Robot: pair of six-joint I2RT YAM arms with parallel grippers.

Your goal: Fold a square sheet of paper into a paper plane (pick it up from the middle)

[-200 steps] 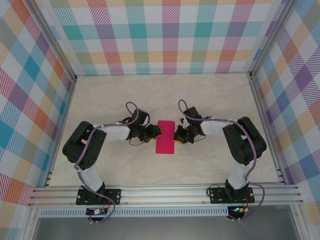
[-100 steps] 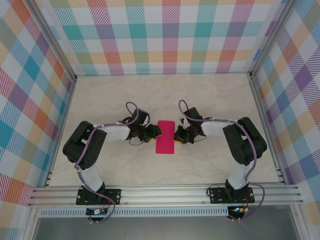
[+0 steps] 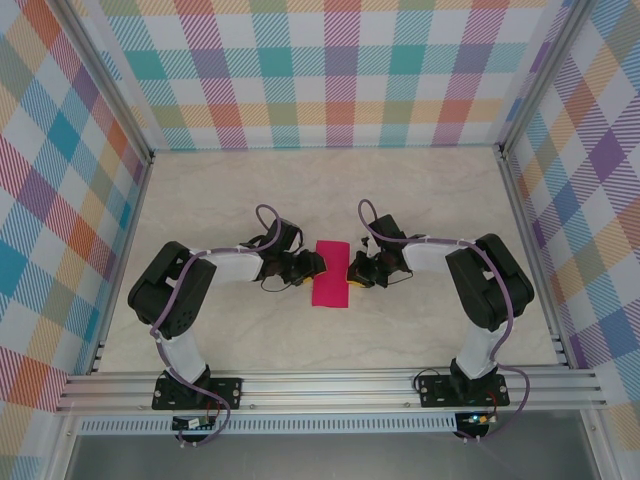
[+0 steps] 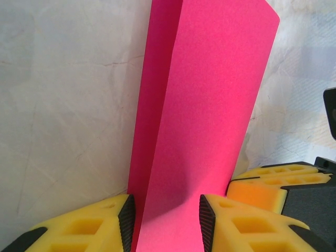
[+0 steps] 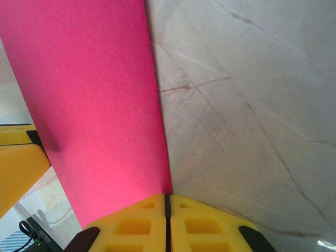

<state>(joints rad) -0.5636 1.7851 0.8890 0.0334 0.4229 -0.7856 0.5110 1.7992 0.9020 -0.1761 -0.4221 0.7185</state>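
The square sheet of paper (image 3: 330, 273), magenta-pink, lies folded into an upright strip on the table between my two grippers. My left gripper (image 3: 314, 266) is at its left edge. In the left wrist view the jaws of my left gripper (image 4: 167, 210) stand open astride the paper (image 4: 210, 105), whose upper flap is raised off the lower layer. My right gripper (image 3: 350, 270) is at the strip's right edge. In the right wrist view my right gripper (image 5: 167, 198) is shut, its tips at the paper's (image 5: 94, 105) edge. Whether it pinches the paper I cannot tell.
The pale marble tabletop (image 3: 420, 200) spreads around the paper. Checked walls (image 3: 340, 70) and metal frame rails (image 3: 330, 385) enclose it. The right gripper's yellow fingers (image 4: 273, 184) show beyond the paper in the left wrist view.
My left gripper has edged right, further onto the paper's edge, and its jaws have narrowed slightly. The right gripper and the paper have stayed put.
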